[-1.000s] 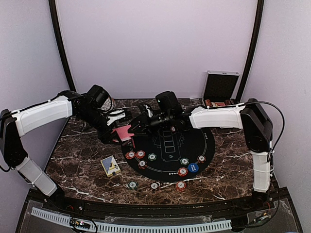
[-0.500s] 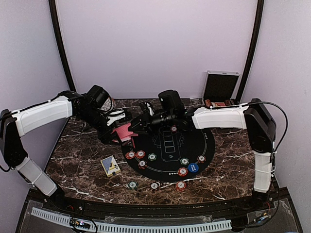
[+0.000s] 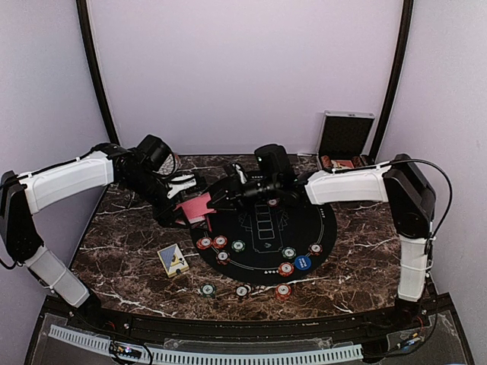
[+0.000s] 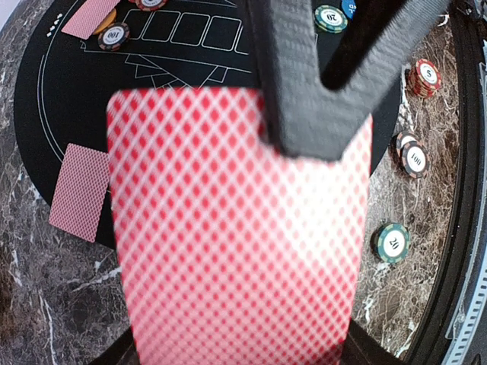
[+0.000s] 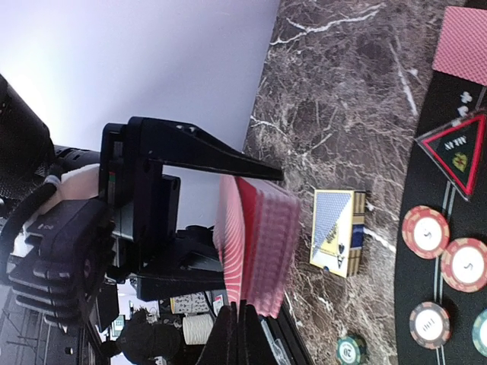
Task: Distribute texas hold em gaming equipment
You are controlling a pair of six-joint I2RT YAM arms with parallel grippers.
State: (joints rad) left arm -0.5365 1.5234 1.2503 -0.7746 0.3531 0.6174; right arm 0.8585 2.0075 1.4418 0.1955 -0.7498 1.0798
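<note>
My left gripper (image 3: 186,204) is shut on a deck of red-backed playing cards (image 3: 195,207), held on edge above the left rim of the black poker mat (image 3: 319,224). In the left wrist view the deck (image 4: 236,243) fills the middle, with the right arm's dark fingers (image 4: 304,84) over its top. My right gripper (image 5: 240,334) is shut on the edge of one card (image 5: 228,236), peeled away from the rest of the deck (image 5: 270,251). Several poker chips (image 3: 220,242) lie on the mat and more lie near the front edge (image 3: 242,291). A single card (image 4: 80,192) lies flat at the mat's rim.
A blue and yellow card box (image 3: 173,259) lies on the marble left of the mat. A silver hinged case (image 3: 346,135) stands open at the back right. A triangular marker (image 5: 456,148) lies on the mat. Another card (image 4: 90,17) lies farther across the mat.
The right gripper has closed on the deck's outer card and drawn slightly to the right. The left arm with the deck has stayed put.
</note>
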